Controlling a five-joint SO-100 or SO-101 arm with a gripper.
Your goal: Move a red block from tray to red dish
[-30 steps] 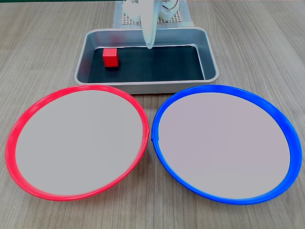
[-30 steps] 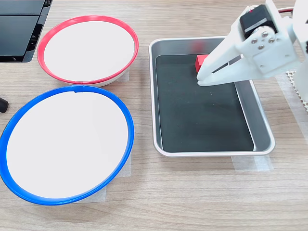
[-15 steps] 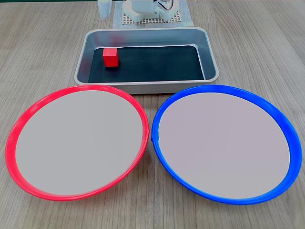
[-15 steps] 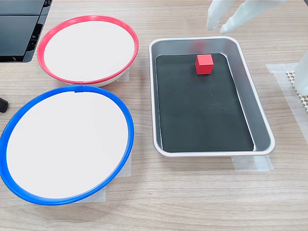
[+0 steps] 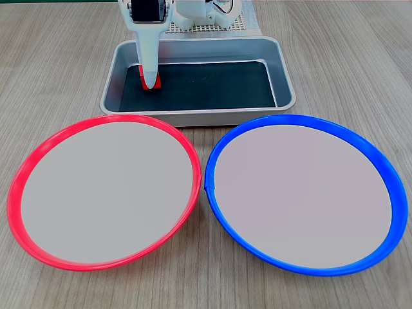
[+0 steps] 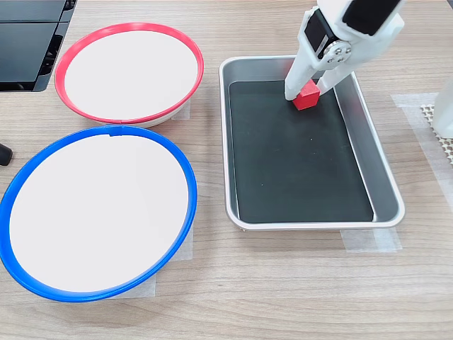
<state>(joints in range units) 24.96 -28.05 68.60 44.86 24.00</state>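
Observation:
The red block point(image 5: 155, 84) point(image 6: 306, 100) lies on the black bottom of the tray point(image 5: 193, 116) point(image 6: 311, 225), in its far left corner in the first exterior view. My white gripper point(image 5: 150, 82) point(image 6: 306, 92) is down in the tray with its fingers either side of the block, and it looks open. In the first exterior view a finger hides most of the block. The red dish point(image 5: 38, 151) point(image 6: 127, 27) holds nothing and sits in front of the tray at the first exterior view's left.
A blue-rimmed dish point(image 5: 302, 193) point(image 6: 99, 212) of the same size sits beside the red one, touching its rim. The arm's base point(image 5: 206, 16) stands on a mesh mat behind the tray. A black device point(image 6: 28, 42) lies at the second exterior view's top left.
The gripper swung from the tray's middle, back past its rear edge, and has come down over the red block. The block has shifted slightly.

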